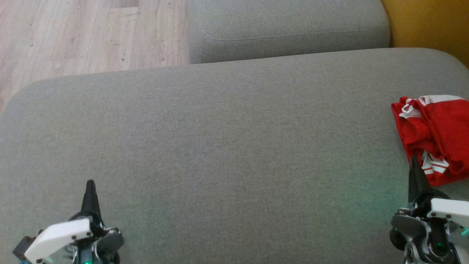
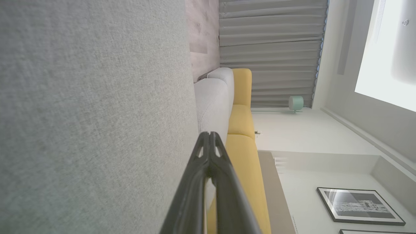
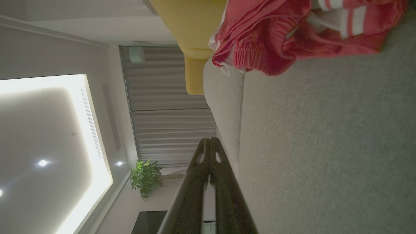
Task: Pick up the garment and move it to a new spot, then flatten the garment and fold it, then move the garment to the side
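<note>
Crumpled red-and-white garment [image 1: 436, 135] on grey sofa cushion [image 1: 234, 146], left end effector [image 1: 90, 183] closed, empty, right end effector [image 1: 413, 160] closed, empty, near garment

We see our right pincer [image 3: 210, 143] w/ fingers pressed together, empty, alongside the grey cushion [image 3: 325, 146]; red-white garment [image 3: 276, 35] lies crumpled ahead, apart from tips.

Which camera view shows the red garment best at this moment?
The head view: the crumpled red garment lies on the grey cushion, seen from above, though the right edge cuts it. The right wrist view shows it nearer, but dim, sideways and cut by the top edge. The left wrist view faces the cushion and curtains.
</note>
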Tool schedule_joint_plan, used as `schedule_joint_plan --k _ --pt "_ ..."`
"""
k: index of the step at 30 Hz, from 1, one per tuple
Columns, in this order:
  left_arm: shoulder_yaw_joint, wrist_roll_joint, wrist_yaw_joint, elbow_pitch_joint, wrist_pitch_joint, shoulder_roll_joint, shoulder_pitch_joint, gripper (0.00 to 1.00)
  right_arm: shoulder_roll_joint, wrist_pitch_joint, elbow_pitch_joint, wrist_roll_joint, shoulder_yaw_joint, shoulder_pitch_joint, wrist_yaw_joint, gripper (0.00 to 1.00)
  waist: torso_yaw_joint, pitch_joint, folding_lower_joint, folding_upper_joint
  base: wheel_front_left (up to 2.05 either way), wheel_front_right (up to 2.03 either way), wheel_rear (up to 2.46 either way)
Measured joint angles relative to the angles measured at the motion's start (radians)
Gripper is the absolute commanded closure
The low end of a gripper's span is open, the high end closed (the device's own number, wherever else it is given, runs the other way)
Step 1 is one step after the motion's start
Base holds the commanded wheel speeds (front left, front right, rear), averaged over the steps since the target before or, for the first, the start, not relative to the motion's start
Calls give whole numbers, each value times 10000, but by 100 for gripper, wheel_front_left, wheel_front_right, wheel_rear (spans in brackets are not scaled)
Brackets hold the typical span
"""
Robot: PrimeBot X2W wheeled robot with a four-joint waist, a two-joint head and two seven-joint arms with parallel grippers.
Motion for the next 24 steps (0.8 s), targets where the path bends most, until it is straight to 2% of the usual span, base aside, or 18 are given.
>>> schedule_joint_plan --k 24 --pt "35 -174 -2 -23 4 -15 -82 100 10 10 0 230 -19 -5 0 100 4 -1 0 0 0 0 0"
